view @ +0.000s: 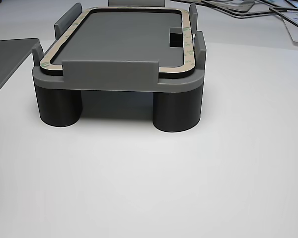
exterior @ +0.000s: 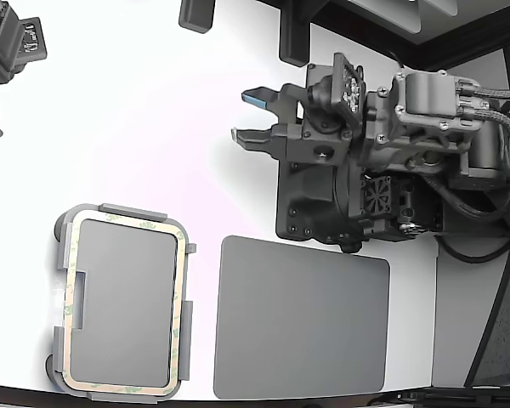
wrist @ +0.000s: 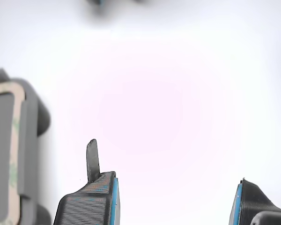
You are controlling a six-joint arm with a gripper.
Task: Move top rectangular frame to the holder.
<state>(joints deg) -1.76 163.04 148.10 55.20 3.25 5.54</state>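
Resting inside the holder (exterior: 61, 255), the frame (exterior: 184, 306) lies flat within the raised edge tabs, which ring it on all sides and keep it from sliding. The other view confirms the seat: the frame (view: 187, 47) sits level on the holder's (view: 114, 74) upper face, below the tab tops, with the holder carried on round feet. By this evidence the placement appears done.

The gripper (exterior: 245, 116) hangs over bare table (exterior: 136, 110) at the exterior view's upper centre, well apart from the holder. Its jaws are spread and pinch nothing; the wrist view shows the gripper (wrist: 175, 201) with 2 blue-edged fingertips (wrist: 113, 199) set wide and only white surface between them. A thin dark sliver stands up from 1 fingertip; its nature cannot be told.

Surroundings: 1 dark grey mat (exterior: 302, 319) lies flat just right of the holder in the exterior view, apart from it by a narrow gap. The arm's black mount sits beyond the mat's far edge. A second dark unit (exterior: 8, 51) occupies the far left corner, well clear. Cables (view: 248, 10) lie behind the holder in the other view. Nothing stands between gripper and holder.
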